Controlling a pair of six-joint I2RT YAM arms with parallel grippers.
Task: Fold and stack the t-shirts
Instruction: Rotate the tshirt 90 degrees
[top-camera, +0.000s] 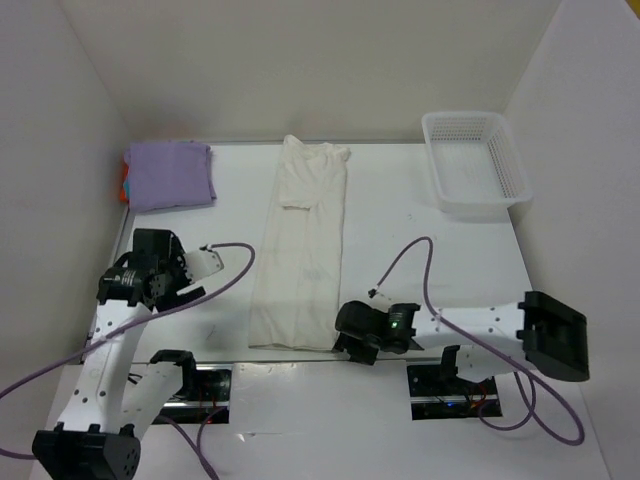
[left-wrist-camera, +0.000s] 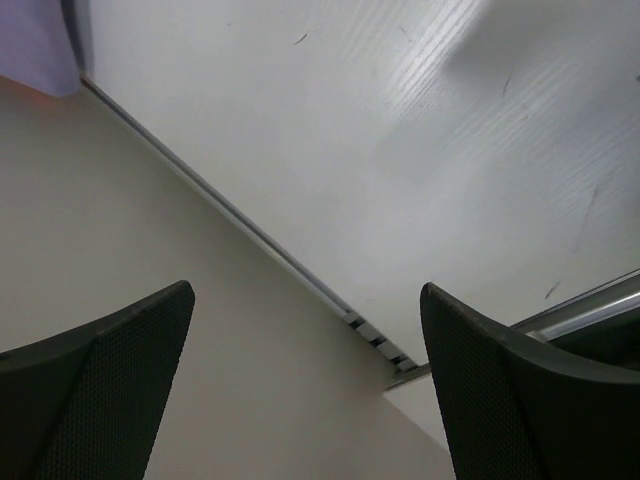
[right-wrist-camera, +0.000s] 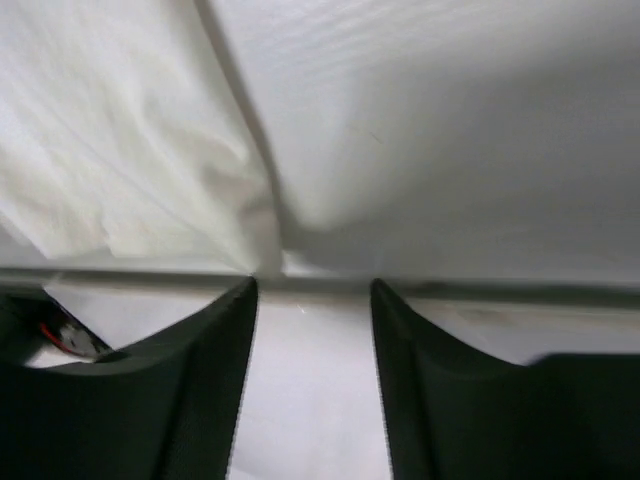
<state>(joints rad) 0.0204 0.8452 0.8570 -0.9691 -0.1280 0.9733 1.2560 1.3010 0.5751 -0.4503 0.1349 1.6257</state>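
An off-white t-shirt (top-camera: 298, 250) lies folded into a long narrow strip down the middle of the table. A folded lavender t-shirt (top-camera: 168, 175) sits at the back left, with an orange edge (top-camera: 124, 186) showing under it. My right gripper (top-camera: 340, 338) is low at the strip's near right corner. In the right wrist view the right gripper (right-wrist-camera: 313, 290) is open, nothing between its fingers, and the off-white cloth (right-wrist-camera: 140, 150) lies just ahead and to the left. My left gripper (top-camera: 200, 270) hovers left of the strip. In its wrist view the left gripper (left-wrist-camera: 305, 310) is wide open and empty, with a lavender corner (left-wrist-camera: 35, 40) far off.
A white mesh basket (top-camera: 475, 165) stands at the back right. White walls close in the table on the left, back and right. The table's near edge with its metal rail (right-wrist-camera: 450, 288) runs just ahead of the right fingers. Purple cables loop from both arms.
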